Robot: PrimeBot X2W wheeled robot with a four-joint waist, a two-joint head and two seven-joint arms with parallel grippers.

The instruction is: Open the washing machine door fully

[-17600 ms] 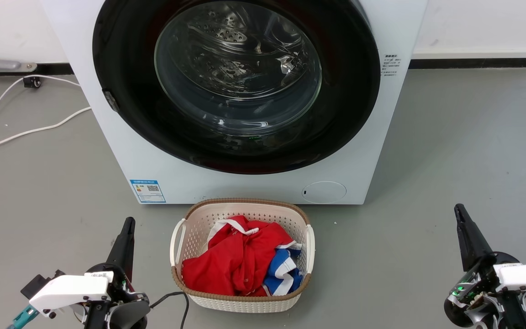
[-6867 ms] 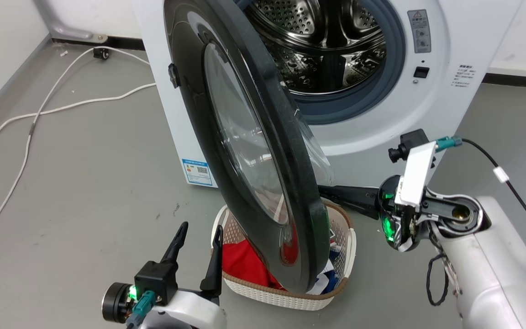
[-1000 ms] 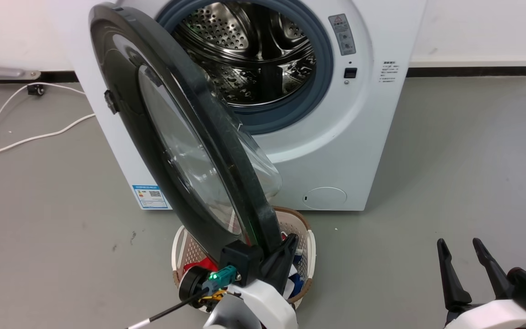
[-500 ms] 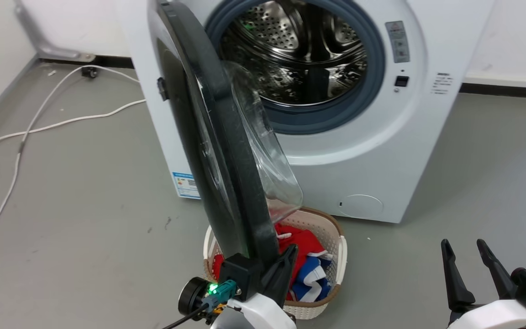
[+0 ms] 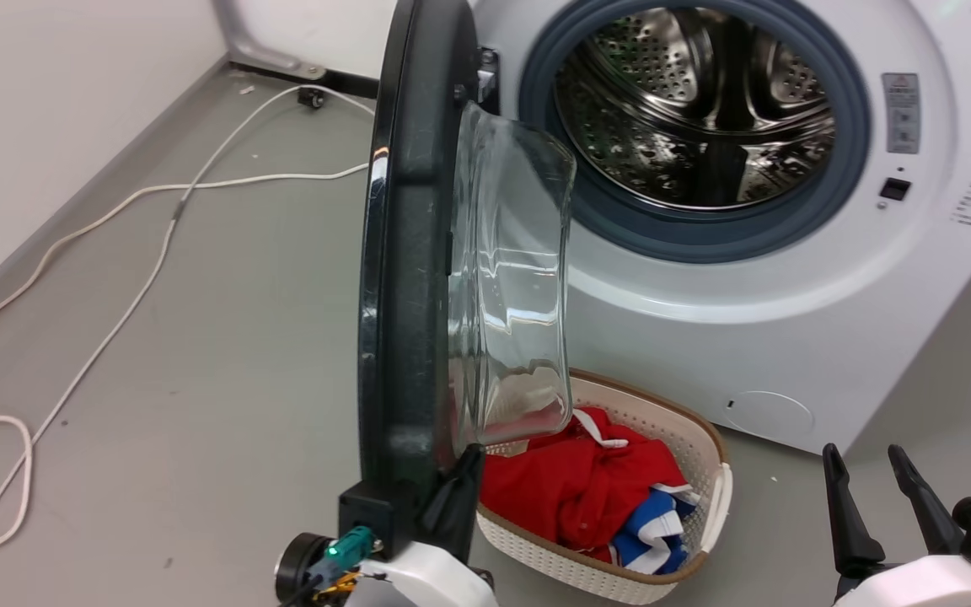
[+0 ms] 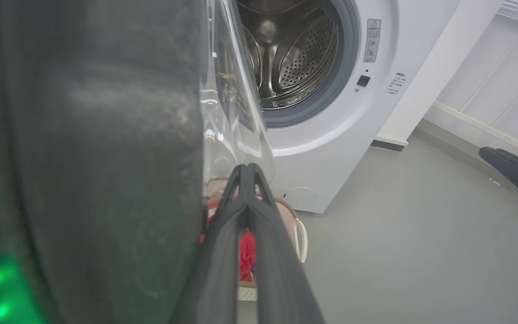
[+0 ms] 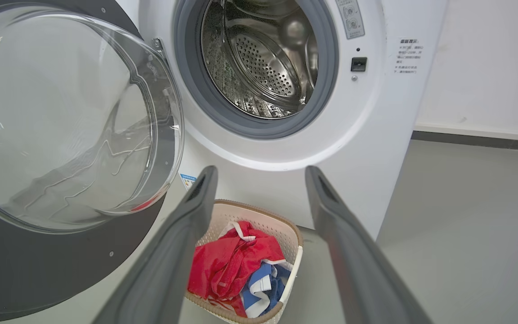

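Here glossy black washing machine door (image 5: 405, 253) edge-on, clear bowl (image 5: 511, 278) bulging; left fingers (image 6: 225, 243) together, right fingers (image 7: 353, 252) apart.

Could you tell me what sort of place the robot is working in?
Likely a laundry or utility room: a white front-loading washing machine on a grey floor, a cream laundry basket of clothes before it, white cables trailing by the wall.
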